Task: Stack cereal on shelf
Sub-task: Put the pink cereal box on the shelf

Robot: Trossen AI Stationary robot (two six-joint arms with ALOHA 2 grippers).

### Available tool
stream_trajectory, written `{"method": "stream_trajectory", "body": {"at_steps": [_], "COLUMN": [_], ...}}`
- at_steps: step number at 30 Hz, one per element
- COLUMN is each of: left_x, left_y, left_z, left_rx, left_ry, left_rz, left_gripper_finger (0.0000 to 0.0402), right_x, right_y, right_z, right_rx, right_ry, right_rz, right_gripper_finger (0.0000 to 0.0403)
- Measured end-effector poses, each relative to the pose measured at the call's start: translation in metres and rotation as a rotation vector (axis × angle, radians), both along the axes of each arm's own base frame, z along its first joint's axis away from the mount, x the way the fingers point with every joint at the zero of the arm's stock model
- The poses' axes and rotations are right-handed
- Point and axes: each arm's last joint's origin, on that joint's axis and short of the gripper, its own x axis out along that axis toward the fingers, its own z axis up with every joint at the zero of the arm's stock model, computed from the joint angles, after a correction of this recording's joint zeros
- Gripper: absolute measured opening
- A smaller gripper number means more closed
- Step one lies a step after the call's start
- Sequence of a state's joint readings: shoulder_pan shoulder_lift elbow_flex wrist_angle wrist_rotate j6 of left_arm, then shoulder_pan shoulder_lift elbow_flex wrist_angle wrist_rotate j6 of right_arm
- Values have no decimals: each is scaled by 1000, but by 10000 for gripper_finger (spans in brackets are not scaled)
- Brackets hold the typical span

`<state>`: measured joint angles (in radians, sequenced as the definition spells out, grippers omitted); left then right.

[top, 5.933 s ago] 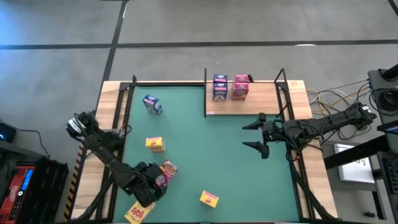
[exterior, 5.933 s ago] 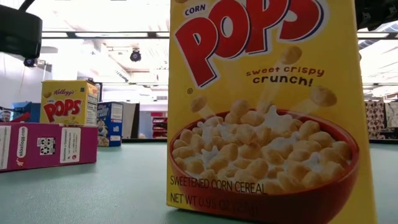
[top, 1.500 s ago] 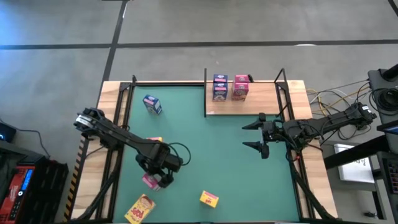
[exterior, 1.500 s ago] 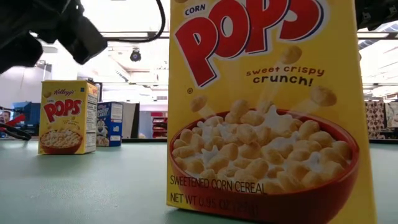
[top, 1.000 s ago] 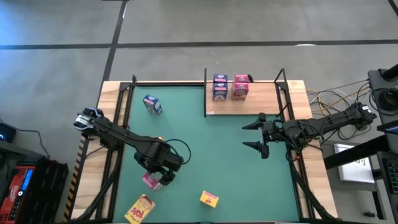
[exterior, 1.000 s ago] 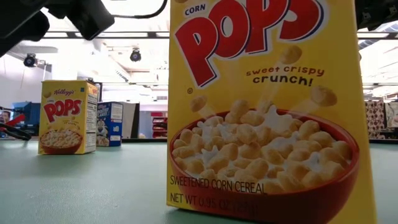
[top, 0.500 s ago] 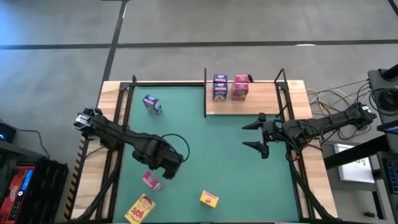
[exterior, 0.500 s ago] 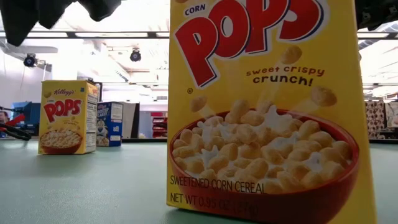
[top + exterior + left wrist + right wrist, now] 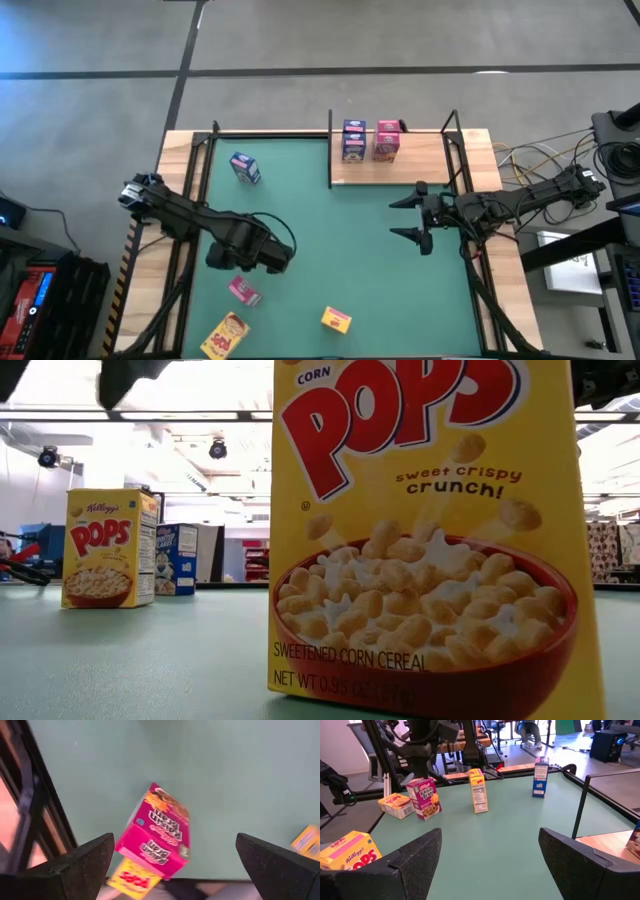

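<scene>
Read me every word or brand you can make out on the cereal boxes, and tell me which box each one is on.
"CORN POPS", "sweet crispy crunch!", "SWEETENED CORN CEREAL": near yellow box.
"Kellogg's", "POPS": far yellow box.
"Raisin Bran": pink box.
"Kellogg's", "POPS": yellow box beside the right gripper's finger.
Blue box and shelf boxes: too small to read.

Overhead camera looked down at a slant; low camera sat against a Corn Pops box (image 9: 425, 540), facing twelve o'clock.

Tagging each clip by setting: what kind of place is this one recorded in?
Most likely a robotics lab or workshop, not a shop. The green table sits on a bare concrete floor with loose cables beside it, and the right wrist view shows more metal frames behind.
</scene>
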<state>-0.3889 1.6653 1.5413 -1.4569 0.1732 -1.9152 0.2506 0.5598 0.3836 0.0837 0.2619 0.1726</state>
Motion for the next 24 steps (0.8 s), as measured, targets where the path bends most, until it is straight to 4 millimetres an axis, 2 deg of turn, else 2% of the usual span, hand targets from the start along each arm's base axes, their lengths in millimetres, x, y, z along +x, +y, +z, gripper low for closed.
{"method": "stream_trajectory", "body": {"at_steps": [5,9,16,24], "left_x": [5,7,4,-10], "left_y": [-2,-7,-28,-56], "left_z": [0,-3,-12,-16], "left_rx": [1,13,64,115], "left_ry": [8,35,63,60], "left_rz": [353,551,688,793], "left_gripper_finger": [400,400,400,400], "right_x": [0,0,0,0], "right_y": [0,0,0,0], "right_z": [0,0,0,0], "right_rx": [0,0,0,0], "right_ry": [0,0,0,0], "right_rz": [0,0,0,0], "right_gripper_finger": [322,322,322,322]}}
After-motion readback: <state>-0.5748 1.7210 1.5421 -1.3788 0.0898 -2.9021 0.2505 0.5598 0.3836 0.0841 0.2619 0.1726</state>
